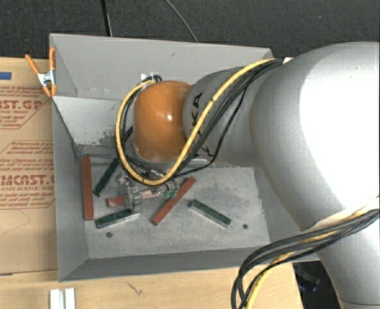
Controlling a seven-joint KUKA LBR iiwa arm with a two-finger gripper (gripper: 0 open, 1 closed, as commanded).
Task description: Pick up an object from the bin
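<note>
My gripper [134,193] hangs low over the bin floor, left of centre, under the arm's orange cover. A short reddish piece [116,202] lies right beside it on the left. Just below it rests a dark green stick [116,219], nearly level. A red-brown stick [172,201] slants up to the right from beside the gripper. Whether any of these is between the gripper's tips is hidden by the wrist.
A long red stick [87,188] lies along the bin's left wall. Another dark green stick [105,177] leans diagonally next to it, and a third green stick [209,212] lies on the floor at the right. The arm covers the bin's back right.
</note>
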